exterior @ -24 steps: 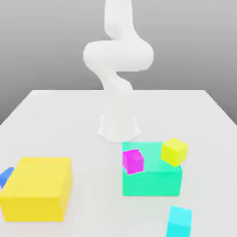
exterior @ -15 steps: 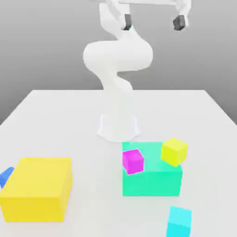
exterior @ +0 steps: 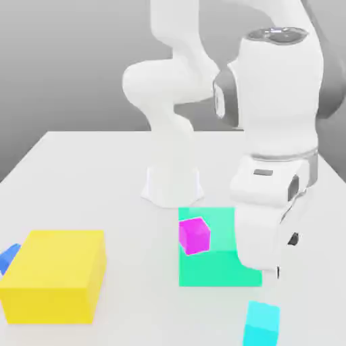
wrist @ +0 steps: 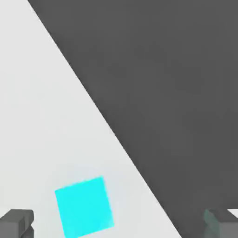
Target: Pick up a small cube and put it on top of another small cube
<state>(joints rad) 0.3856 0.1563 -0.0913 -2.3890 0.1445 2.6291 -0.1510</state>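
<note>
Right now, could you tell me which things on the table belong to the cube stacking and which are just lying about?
In the job:
- small cyan cube
- gripper, fingers open above it

Lying about:
- large yellow block
- large green block
- small magenta cube
- blue piece

Arm point(exterior: 270, 135): smooth glossy white shell. Small cube point(exterior: 261, 323): flat matt cyan. Table point(exterior: 88, 176): plain matt white. Fingertips point(wrist: 16, 222): dull dark grey.
</note>
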